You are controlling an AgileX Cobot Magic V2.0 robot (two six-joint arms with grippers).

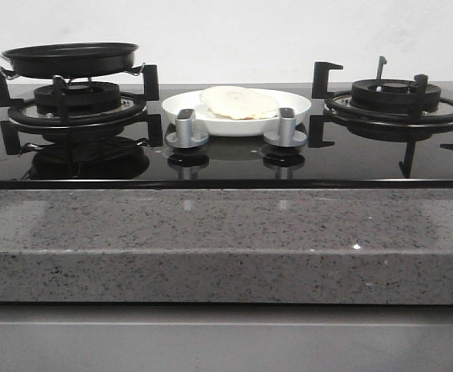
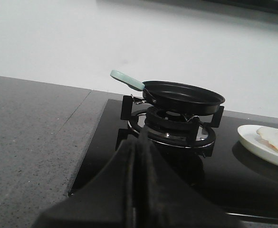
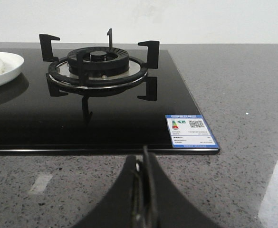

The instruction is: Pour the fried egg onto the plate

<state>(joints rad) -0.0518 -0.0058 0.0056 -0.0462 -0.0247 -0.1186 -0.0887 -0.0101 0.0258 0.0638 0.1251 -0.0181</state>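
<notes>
One fried egg point(image 1: 238, 101) flat on plate point(image 1: 296, 101)

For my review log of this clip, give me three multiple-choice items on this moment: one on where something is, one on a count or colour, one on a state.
1. Where is the fried egg?
A. In the frying pan
B. On the plate
C. On the right burner

2. How many silver control knobs stand in front of the plate?
A. One
B. Two
C. Four

3. What state are the two grippers in?
A. Both shut, holding nothing
B. Left shut on the pan handle
C. Both wide open

Answers:
1. B, the front view shows the egg lying on the white plate between the burners.
2. B, one knob and a second knob show there.
3. A, the left gripper and the right gripper each show fingers pressed together, off the frying pan, which sits on the left burner.
</notes>
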